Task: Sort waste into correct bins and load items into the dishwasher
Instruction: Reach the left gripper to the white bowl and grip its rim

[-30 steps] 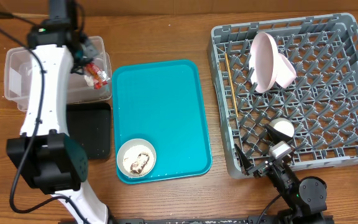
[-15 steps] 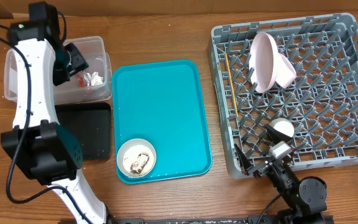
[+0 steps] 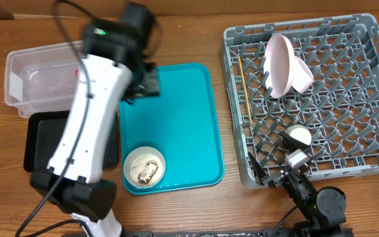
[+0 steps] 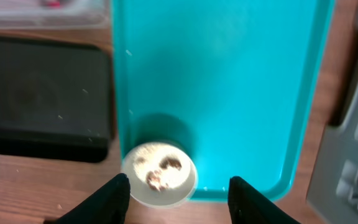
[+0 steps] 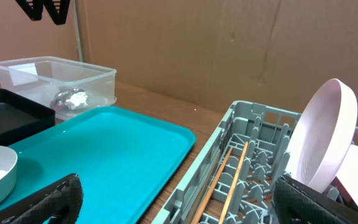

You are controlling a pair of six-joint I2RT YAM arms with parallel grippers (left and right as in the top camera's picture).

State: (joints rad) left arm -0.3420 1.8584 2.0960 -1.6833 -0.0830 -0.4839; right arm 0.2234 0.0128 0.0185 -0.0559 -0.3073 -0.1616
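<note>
White bowl [image 3: 144,168] on teal tray [image 3: 176,112], left end effector [image 4: 179,184] spread above

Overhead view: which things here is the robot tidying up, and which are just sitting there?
Part of the job:
bowl of food scraps, clear tub, black tray, dish rack, plate, cup, chopsticks.

Just sitting there:
teal tray, only carrying the bowl.
</note>
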